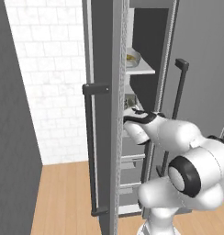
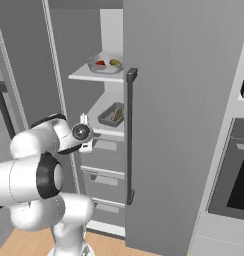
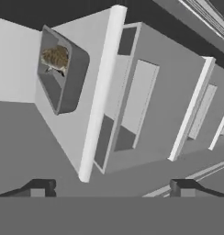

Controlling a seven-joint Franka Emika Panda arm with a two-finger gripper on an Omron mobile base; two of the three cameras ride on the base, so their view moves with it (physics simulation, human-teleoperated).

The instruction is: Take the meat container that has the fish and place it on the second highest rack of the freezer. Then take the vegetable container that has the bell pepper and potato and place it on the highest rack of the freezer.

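The freezer point(image 2: 184, 125) stands open. On its highest rack point(image 2: 91, 75) sits the vegetable container point(image 2: 106, 65) with the red bell pepper point(image 2: 99, 63) and the potato point(image 2: 115, 62). One shelf lower, the second highest rack point(image 2: 100, 126) carries the grey meat container point(image 2: 112, 114) with the fish point(image 3: 55, 57). My gripper point(image 3: 111, 188) hangs just in front of and slightly below that shelf's edge. Its fingers point(image 3: 38, 188) are spread wide with nothing between them. In the left base view the clear container point(image 1: 132, 57) and the grey tray point(image 1: 130, 101) peek past the door edge.
The left freezer door point(image 1: 102, 137) and the right door with its long bar handle point(image 2: 129, 135) flank the opening closely. Closed drawers point(image 2: 106, 175) fill the space below the shelves. A black wall oven point(image 2: 239, 175) is at the right, and a white tiled wall point(image 1: 49, 82) at the left.
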